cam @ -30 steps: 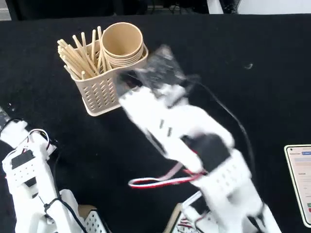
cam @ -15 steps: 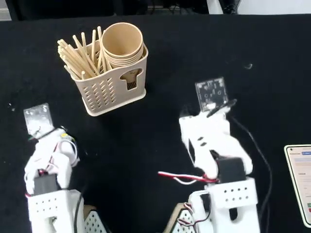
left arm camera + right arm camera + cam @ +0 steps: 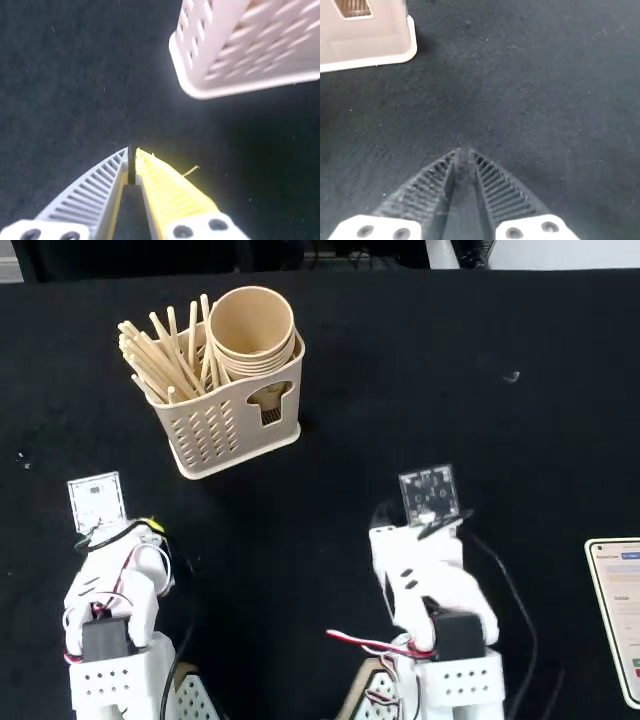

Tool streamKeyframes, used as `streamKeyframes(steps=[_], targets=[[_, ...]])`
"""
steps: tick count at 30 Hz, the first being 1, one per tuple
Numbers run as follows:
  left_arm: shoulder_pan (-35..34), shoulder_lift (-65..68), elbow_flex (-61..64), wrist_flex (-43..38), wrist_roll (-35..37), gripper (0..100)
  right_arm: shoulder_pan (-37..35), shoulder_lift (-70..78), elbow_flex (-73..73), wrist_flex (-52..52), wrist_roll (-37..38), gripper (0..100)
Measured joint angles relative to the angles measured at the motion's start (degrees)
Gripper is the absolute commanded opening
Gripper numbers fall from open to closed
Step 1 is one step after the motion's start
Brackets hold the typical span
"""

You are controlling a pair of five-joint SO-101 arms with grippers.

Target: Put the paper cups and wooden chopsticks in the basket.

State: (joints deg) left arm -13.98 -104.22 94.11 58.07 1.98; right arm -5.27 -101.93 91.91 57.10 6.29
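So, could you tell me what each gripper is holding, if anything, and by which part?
Nothing: the left gripper and right gripper are shut empty.

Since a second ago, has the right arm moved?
Yes. The right arm has pulled back from the basket toward the table's near edge.

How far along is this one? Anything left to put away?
Looks done: paper cups sit stacked in the basket, wooden chopsticks in its other compartment. Nothing in hand: left tool and right tool are shut, empty, apart from the basket. No cup or chopstick lies loose.
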Motion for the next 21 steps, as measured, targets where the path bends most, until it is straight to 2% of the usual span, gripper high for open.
streamKeyframes(steps=[5,8,12,14,21], targets=[[0.0,0.1,1.8,1.5,0.0,3,-0.1,-1.1,4.5,1.8,-6.6,1.5],[0.0,0.0,1.9,7.2,0.0,3,-0.1,-1.1,4.7,3.7,-9.5,1.5],[0.0,0.0,1.9,13.5,0.0,3,-0.1,-1.1,4.7,10.6,-10.0,1.2],[0.0,0.0,1.9,14.3,0.0,3,-0.1,-1.1,4.7,14.9,-10.0,1.2],[0.0,0.0,1.9,14.6,0.0,3,-0.1,-1.1,4.7,16.9,-10.0,1.2]])
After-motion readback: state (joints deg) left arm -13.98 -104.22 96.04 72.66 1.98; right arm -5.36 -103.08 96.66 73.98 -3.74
